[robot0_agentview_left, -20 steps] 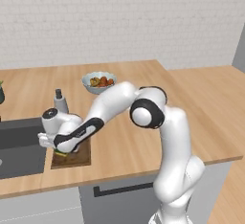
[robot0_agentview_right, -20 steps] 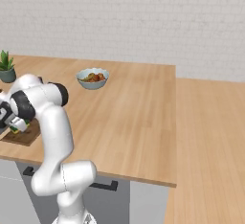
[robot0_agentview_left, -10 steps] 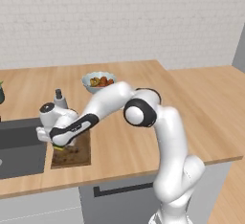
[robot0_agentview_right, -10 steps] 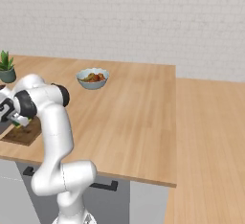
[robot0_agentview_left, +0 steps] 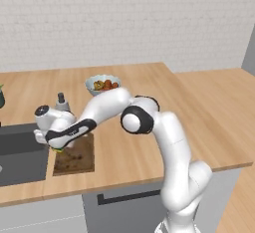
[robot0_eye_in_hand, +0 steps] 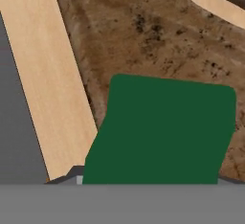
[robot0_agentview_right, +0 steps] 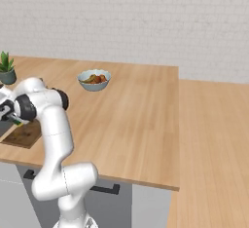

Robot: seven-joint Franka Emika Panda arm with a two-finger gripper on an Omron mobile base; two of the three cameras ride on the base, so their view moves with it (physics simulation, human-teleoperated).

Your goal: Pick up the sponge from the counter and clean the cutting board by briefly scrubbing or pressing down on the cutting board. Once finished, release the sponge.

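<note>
1. Reaching low over the left end of the counter [robot0_agentview_left: 149,147], our arm has its gripper [robot0_agentview_left: 56,146] over the far-left part of the cutting board [robot0_agentview_left: 77,157].
2. We see the sponge [robot0_eye_in_hand: 162,132] clamped in the gripper, green face toward the hand camera; a sliver of yellow-green shows under the hand in the left base view.
3. In the hand view the sponge covers the lower middle of the board [robot0_eye_in_hand: 158,36], whose handle hole lies at the upper right.
4. We cannot tell for sure whether the sponge touches the board or sits just above it, since the fingertips are hidden.
5. The sink basin [robot0_agentview_left: 20,155] lies just left of the board.
6. A bowl of fruit [robot0_agentview_left: 102,84] stands well behind, and a small potted plant [robot0_agentview_right: 7,67] at the far left.
</note>
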